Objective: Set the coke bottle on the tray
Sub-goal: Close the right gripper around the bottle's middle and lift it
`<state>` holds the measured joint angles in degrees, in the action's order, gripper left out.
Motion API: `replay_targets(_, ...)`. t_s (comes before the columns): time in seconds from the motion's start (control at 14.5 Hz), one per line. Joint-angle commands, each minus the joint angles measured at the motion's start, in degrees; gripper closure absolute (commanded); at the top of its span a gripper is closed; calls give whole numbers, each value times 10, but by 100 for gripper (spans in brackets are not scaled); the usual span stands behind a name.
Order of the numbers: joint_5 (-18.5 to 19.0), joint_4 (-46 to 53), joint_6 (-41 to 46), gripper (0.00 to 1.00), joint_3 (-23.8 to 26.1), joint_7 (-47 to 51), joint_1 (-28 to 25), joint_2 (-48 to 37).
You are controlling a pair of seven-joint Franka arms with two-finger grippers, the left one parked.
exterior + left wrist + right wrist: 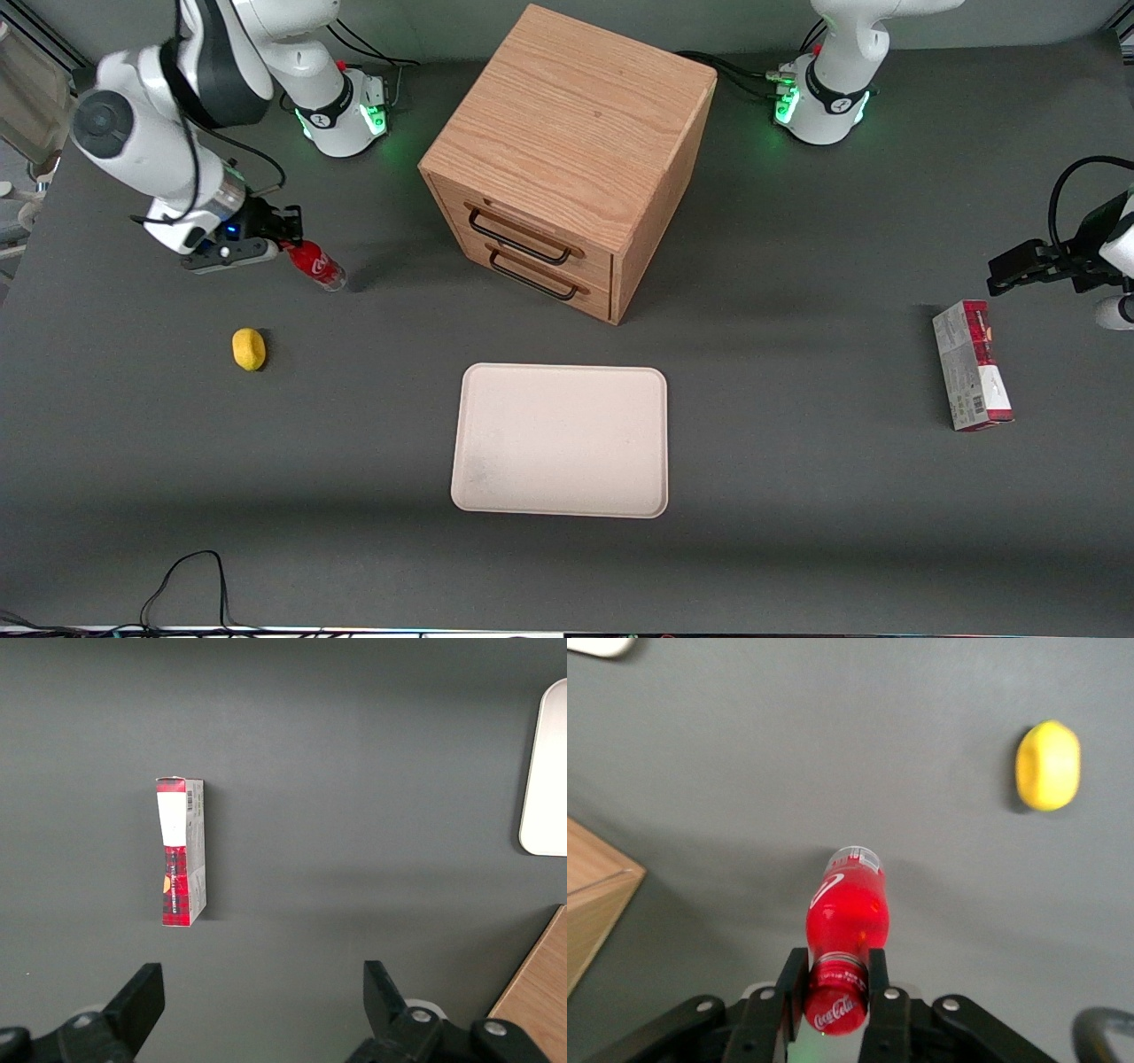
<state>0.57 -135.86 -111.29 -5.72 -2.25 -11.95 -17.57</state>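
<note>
Toward the working arm's end of the tabletop [797, 549], we log: end effector [836, 979] clamped on coke bottle [846, 912] cap, bottle upright; lemon [249, 349] nearby; cream tray [560, 505] well apart, before drawer cabinet [567, 159].

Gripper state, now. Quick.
Right gripper: closed on the coke bottle, gripping it by the cap, above the table toward the working arm's end.
</note>
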Motion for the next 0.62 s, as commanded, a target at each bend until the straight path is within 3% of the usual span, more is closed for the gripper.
replay_targets(0.0,-4,169,132,100,-3,7,-2,38)
replay_targets(0.35,-4,466,314,100,-3,14,0,180)
replay_targets(0.55,-4,546,354,100,-3,16,0,225)
